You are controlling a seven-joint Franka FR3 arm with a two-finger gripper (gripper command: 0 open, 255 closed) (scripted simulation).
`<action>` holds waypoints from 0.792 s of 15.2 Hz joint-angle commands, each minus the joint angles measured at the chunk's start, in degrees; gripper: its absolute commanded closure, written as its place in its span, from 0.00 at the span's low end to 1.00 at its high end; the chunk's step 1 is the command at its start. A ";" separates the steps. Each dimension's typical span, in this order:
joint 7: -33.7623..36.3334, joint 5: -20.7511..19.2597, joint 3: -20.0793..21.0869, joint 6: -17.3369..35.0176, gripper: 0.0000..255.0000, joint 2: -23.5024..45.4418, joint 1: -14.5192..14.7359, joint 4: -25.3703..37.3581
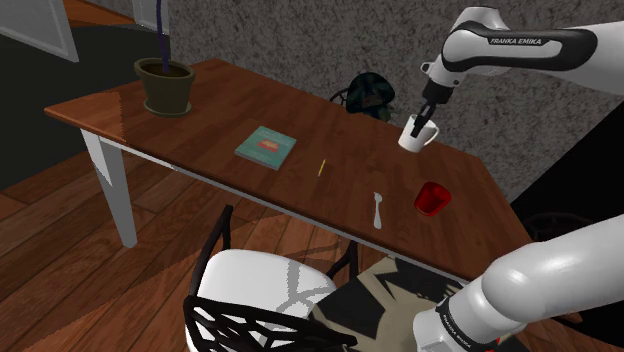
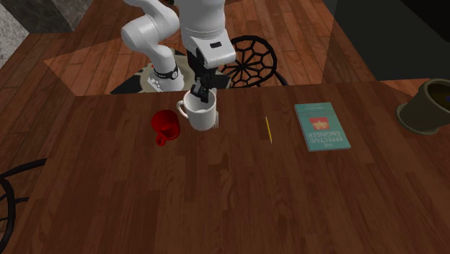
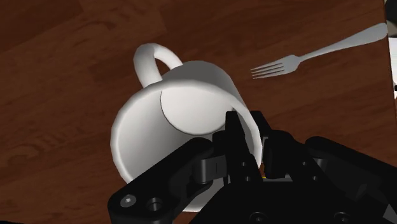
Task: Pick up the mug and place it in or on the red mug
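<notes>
Now, claw [image 1: 425,116] [image 2: 200,97] [image 3: 252,136]: we see it shut tight on the rim of the white mug, with one finger inside the cup and one outside.
White mug [image 1: 418,137] [image 2: 197,112] [image 3: 168,130]: it hangs from the claw, tipped a bit, and looks lifted off the desk. In the wrist view its handle points away from the fingers.
Red mug [image 1: 432,198] [image 2: 165,127]: it stands on the desk, near the edge by the robot. In the second exterior view the white mug is just to its right.
Fork [image 1: 377,208] [image 3: 305,58]: it lies flat on the desk, near the red mug.
Pencil [image 1: 322,167] [image 2: 268,130]: we see it between the mugs and the book.
Book [image 1: 266,147] [image 2: 321,125]: blue-green, lying flat.
Plant pot [image 1: 165,85] [image 2: 425,106]: far off at the desk's other end.
Desk [image 1: 220,110] [image 2: 216,202] [image 3: 63,63]: brown wood with white legs.
</notes>
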 commanded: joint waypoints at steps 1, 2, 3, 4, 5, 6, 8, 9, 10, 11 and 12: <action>-1.87 -0.86 -1.18 -0.34 1.00 -3.48 -1.00 -2.93; -2.66 -1.31 -1.70 -0.52 1.00 -5.16 -1.47 -4.33; -3.46 -1.79 -2.24 -0.74 1.00 -6.82 -1.96 -5.67; -4.28 -2.30 -2.80 -1.00 1.00 -8.46 -2.46 -6.93; -5.13 -2.83 -3.38 -1.30 1.00 -10.08 -2.98 -8.13; -5.99 -3.38 -3.97 -1.63 1.00 -11.67 -3.51 -9.27; -7.79 -4.56 -5.20 -2.39 1.00 -14.76 -4.65 -11.34; -8.72 -5.18 -5.84 -2.81 1.00 -16.26 -5.24 -12.27; -9.68 -5.83 -6.50 -3.25 1.00 -17.73 -5.86 -13.14; -10.67 -6.49 -7.17 -3.72 1.00 -19.16 -6.49 -13.95; -11.68 -7.17 -7.86 -4.20 1.00 -20.56 -7.14 -14.68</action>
